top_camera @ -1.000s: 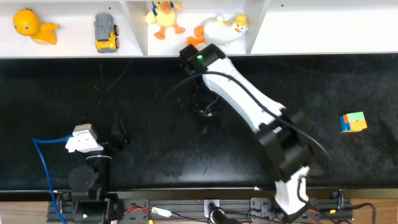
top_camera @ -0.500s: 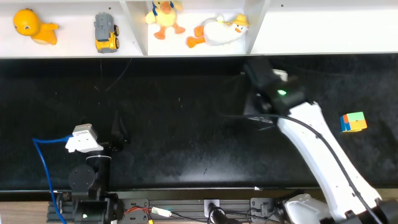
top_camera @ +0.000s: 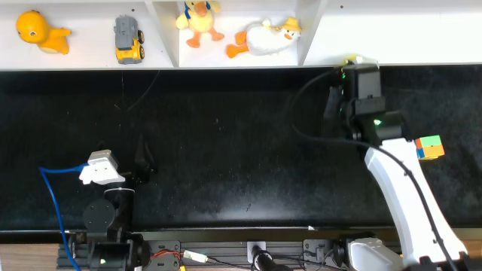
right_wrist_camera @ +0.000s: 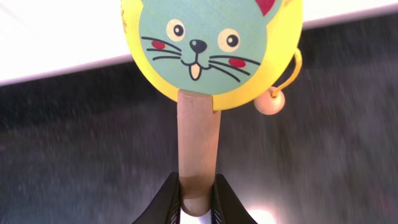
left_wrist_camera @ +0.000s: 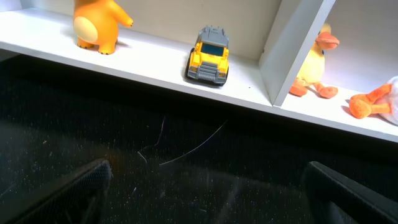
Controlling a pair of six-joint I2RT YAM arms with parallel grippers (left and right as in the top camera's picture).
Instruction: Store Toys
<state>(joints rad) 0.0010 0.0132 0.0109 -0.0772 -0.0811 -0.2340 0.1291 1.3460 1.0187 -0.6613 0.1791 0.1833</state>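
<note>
Presently the right gripper [right_wrist_camera: 198, 190] clamps the cat rattle [right_wrist_camera: 211, 50] by its handle, near the shelf [right_wrist_camera: 56, 43] edge; the left gripper [left_wrist_camera: 208, 186] stands spread, empty. Risk: the rattle pivots in that narrow grip and strikes the edge.

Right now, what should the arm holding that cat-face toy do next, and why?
Probably ease the right gripper forward over the white shelf: it grips the cat rattle by its wooden handle, right at the shelf's front edge.
</note>
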